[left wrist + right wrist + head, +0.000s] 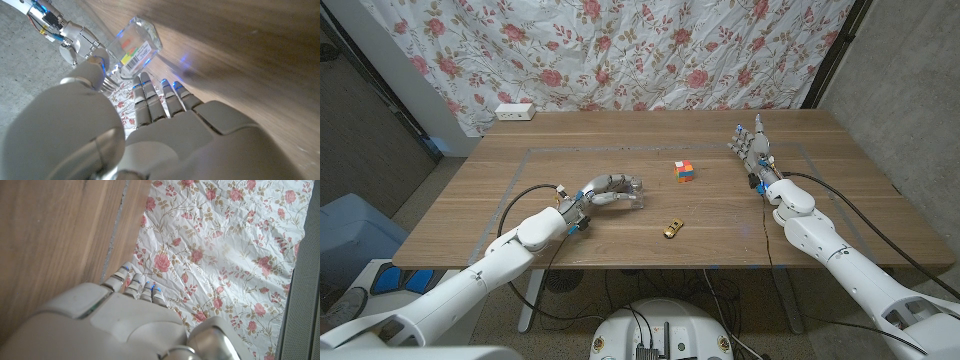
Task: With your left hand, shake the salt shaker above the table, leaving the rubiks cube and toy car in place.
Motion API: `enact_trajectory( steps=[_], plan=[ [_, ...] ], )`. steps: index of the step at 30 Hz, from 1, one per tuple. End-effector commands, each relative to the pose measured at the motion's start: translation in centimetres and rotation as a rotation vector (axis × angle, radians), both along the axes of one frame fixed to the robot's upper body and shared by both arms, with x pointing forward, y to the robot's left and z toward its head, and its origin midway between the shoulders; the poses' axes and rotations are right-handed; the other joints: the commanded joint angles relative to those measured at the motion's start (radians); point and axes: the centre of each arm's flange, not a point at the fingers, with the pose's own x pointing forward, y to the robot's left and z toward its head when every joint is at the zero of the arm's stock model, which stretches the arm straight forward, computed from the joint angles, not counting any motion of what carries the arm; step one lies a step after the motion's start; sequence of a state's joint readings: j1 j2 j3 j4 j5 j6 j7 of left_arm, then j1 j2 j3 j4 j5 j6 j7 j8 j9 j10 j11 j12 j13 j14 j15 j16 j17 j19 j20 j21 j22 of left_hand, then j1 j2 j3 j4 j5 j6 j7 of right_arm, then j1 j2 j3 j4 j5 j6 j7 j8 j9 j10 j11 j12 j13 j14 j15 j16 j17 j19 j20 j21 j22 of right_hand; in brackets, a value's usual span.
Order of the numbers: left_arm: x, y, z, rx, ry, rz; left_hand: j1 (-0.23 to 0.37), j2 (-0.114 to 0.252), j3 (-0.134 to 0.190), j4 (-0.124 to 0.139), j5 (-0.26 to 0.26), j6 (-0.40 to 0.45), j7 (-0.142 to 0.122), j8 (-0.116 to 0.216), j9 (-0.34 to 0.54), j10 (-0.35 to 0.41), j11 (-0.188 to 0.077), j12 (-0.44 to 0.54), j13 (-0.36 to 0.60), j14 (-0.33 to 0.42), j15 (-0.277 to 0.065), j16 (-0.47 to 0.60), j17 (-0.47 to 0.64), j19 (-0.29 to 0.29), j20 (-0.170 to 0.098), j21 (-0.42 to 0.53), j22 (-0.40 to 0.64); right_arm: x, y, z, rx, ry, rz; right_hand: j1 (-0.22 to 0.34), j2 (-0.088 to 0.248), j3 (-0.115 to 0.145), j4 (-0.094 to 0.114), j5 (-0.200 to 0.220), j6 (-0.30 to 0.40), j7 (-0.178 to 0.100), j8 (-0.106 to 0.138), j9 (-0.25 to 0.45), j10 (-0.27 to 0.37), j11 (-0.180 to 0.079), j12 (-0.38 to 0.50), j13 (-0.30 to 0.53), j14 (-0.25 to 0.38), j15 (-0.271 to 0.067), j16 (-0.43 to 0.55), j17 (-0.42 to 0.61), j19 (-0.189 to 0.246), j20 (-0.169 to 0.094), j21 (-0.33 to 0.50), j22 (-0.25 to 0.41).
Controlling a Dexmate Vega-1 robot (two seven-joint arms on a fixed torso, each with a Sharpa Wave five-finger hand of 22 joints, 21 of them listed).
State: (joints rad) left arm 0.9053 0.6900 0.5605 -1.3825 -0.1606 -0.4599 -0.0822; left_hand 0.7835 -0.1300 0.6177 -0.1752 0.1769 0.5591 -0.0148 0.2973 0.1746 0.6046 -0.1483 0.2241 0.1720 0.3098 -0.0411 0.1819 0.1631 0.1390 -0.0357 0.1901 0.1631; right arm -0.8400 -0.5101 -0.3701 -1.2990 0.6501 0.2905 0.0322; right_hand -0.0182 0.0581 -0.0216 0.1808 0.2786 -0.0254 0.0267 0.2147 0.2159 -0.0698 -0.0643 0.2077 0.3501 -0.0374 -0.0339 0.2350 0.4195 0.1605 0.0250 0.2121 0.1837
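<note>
Nearest the robot, the toy car point(672, 229) sits at about 6 o'clock from the table's middle, untouched and well apart from both hands. At about 9 o'clock from the car, the left hand point(611, 190) has its part-open fingers reaching toward the salt shaker point(633, 196), a clear glass piece with a barcode label that the left wrist view shows sticking out past the fingertips point(145, 82). The shaker point(136, 46) looks upright. Whether it is lifted off the wooden table point(840, 190) or touching it I cannot tell for certain.

Farther back, at roughly 12 o'clock from the car, the rubiks cube point(684, 172) stands near the centre, undisturbed. At 3 o'clock from the cube, the right hand point(752, 146) waits with fingers apart, holding nothing.

My judgement: the grasp is yet to come, both bystander items are in place, and the shaking itself is also yet to come.
</note>
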Motion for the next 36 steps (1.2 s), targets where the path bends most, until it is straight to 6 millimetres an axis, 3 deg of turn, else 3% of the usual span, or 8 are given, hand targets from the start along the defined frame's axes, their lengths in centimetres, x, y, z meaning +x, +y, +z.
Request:
enact_trajectory(
  steps=[1, 20, 29, 36],
  plan=[
    [-0.15, -0.25, 0.10, 0.008, -0.026, 0.029, 0.021, -0.001, -0.017, -0.001, -0.002, 0.047, -0.001, 0.011, 0.003, 0.044, -0.004, 0.006, 0.003, 0.022, -0.071, 0.008, 0.002, 0.023, -0.002, 0.001, 0.001, 0.00, -0.02, 0.01, 0.001, 0.000, -0.001, 0.000, 0.102, -0.001, 0.006, 0.007, -0.001, 0.009, 0.003, 0.004, -0.005, -0.001, 0.007, 0.004, -0.005, -0.035, 0.004, 0.005, 0.007, -0.001, 0.006, 0.005],
    [0.20, -1.14, -0.42, 0.024, -0.021, 0.024, 0.049, 0.011, -0.056, 0.002, -0.001, 0.170, -0.013, 0.023, 0.008, 0.169, -0.030, 0.003, 0.006, 0.065, -0.094, 0.014, 0.003, 0.038, -0.006, -0.004, 0.002, 0.00, -0.02, 0.01, 0.001, 0.000, -0.001, 0.000, 0.102, -0.001, 0.006, 0.007, -0.001, 0.008, 0.003, 0.004, -0.006, -0.001, 0.007, 0.004, -0.006, -0.034, 0.004, 0.005, 0.007, -0.002, 0.006, 0.005],
    [0.22, -1.03, -0.48, 0.010, -0.037, 0.045, 0.064, 0.023, -0.069, 0.003, 0.000, 0.217, -0.018, 0.022, 0.007, 0.222, -0.047, 0.001, 0.007, 0.095, -0.100, 0.018, 0.003, 0.062, -0.006, 0.000, 0.002, 0.00, -0.03, 0.02, 0.001, 0.000, -0.001, 0.000, 0.102, -0.001, 0.006, 0.007, -0.002, 0.007, 0.003, 0.004, -0.005, -0.001, 0.007, 0.004, -0.006, -0.034, 0.004, 0.005, 0.006, -0.001, 0.006, 0.005],
    [-0.11, -0.98, 0.07, 0.000, -0.082, 0.076, 0.078, 0.038, -0.079, 0.004, 0.001, 0.270, -0.016, 0.024, 0.007, 0.272, -0.044, 0.001, 0.008, 0.133, -0.114, 0.020, 0.003, 0.098, -0.007, 0.007, 0.003, 0.01, -0.03, 0.02, 0.001, 0.000, -0.001, 0.000, 0.102, -0.001, 0.006, 0.007, -0.001, 0.009, 0.003, 0.004, -0.006, -0.001, 0.007, 0.004, -0.006, -0.036, 0.004, 0.005, 0.006, -0.002, 0.006, 0.005]
  ],
)
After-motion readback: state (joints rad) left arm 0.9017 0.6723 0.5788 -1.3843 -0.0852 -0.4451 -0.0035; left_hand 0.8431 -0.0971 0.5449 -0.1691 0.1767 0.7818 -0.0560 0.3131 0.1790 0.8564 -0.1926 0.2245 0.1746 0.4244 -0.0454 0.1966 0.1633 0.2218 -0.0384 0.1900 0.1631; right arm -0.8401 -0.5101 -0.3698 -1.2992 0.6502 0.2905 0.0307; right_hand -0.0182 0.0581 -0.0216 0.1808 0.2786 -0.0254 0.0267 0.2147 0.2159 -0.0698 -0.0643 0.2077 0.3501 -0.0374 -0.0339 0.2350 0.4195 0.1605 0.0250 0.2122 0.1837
